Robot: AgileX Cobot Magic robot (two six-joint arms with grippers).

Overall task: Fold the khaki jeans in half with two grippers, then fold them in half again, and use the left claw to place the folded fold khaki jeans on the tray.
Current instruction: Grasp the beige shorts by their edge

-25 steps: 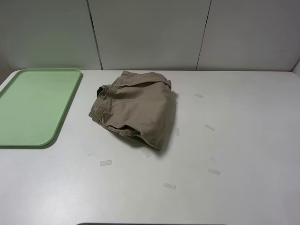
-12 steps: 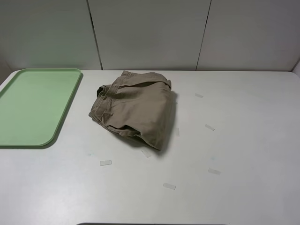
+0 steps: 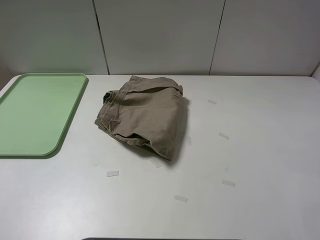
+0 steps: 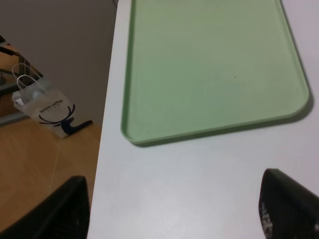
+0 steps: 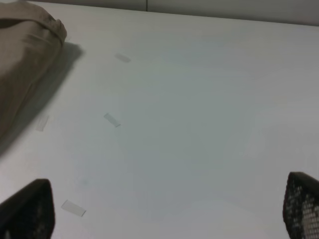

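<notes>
The khaki jeans lie as a folded, rumpled bundle on the white table, just right of the pale green tray, which holds nothing. Neither arm shows in the exterior high view. In the left wrist view my left gripper hovers open over bare table by the tray's near edge, its black fingertips wide apart with nothing between them. My right gripper is also open and empty over bare table, well apart from the jeans' edge.
Several small strips of clear tape dot the table around the jeans. The table's left edge drops to a wooden floor where a white paper bag stands. Grey wall panels close off the back.
</notes>
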